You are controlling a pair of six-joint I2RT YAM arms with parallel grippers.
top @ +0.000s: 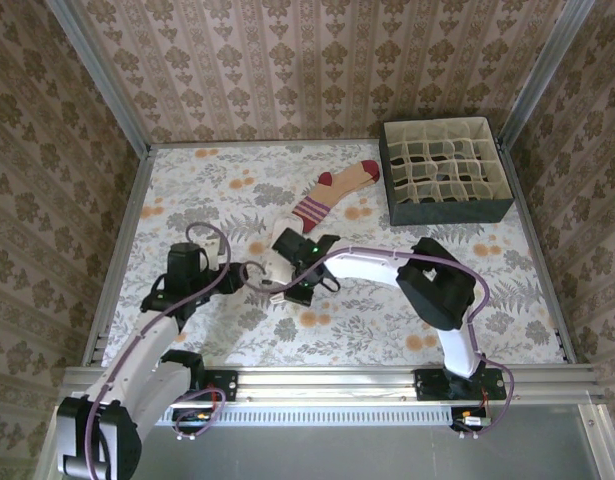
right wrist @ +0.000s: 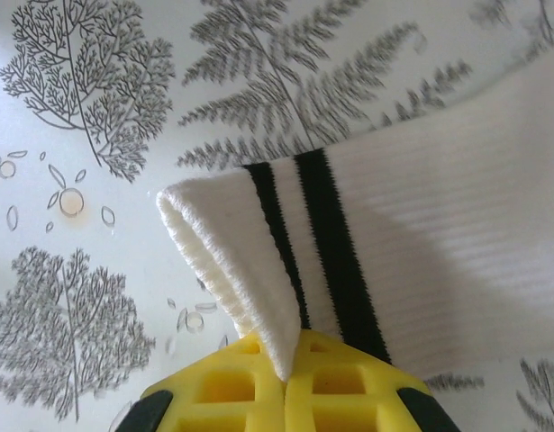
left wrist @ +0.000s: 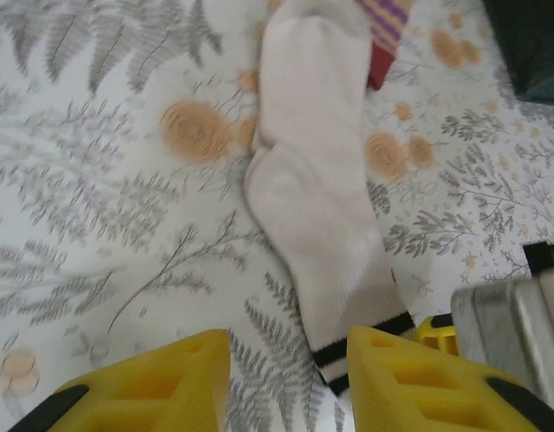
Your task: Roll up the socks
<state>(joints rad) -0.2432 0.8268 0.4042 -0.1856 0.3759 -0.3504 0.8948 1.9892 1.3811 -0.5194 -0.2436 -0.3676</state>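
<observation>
Cuff [right wrist: 258,261] of the cream sock [right wrist: 457,225] sits pinched in the right hand [right wrist: 290,360]; left hand [left wrist: 290,382] spread beside it

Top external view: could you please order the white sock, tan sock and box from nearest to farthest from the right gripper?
1. The white sock: cuff pinched in the right gripper.
2. The tan sock: just beyond, mid-table.
3. The box: far right corner.

You've got nothing readable here, no text, brand or number anywhere. The cream sock [right wrist: 439,207] only has two plain dark stripes on its cuff, the tan sock [top: 334,191] just maroon-and-white bands, and the bench [top: 187,180] cloth is all ferns and orange blooms. The box [top: 447,212] walls are bare too.
</observation>
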